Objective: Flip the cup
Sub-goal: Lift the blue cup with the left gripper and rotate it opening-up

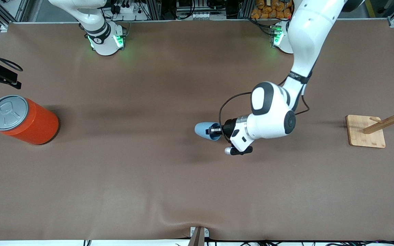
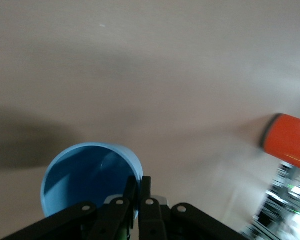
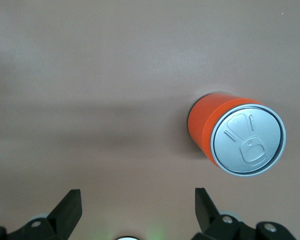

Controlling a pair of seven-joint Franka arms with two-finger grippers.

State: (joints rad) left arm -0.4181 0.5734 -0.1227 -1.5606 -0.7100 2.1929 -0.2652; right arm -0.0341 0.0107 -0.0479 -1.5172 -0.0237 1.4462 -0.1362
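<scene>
The small light blue cup [image 1: 203,130] is tipped on its side over the middle of the table, its darker blue inside [image 2: 85,175] facing the left wrist camera. My left gripper [image 1: 214,130] is shut on the cup's rim, one finger inside the mouth and one outside [image 2: 138,184]. The cup's base points toward the right arm's end of the table. A shadow lies on the mat below it. My right gripper [image 3: 136,205] is open and holds nothing; it waits over the mat beside the orange can.
A large orange can [image 1: 29,119] with a grey pull-tab lid [image 3: 249,140] stands at the right arm's end of the table. A wooden rack on a square base [image 1: 366,131] stands at the left arm's end.
</scene>
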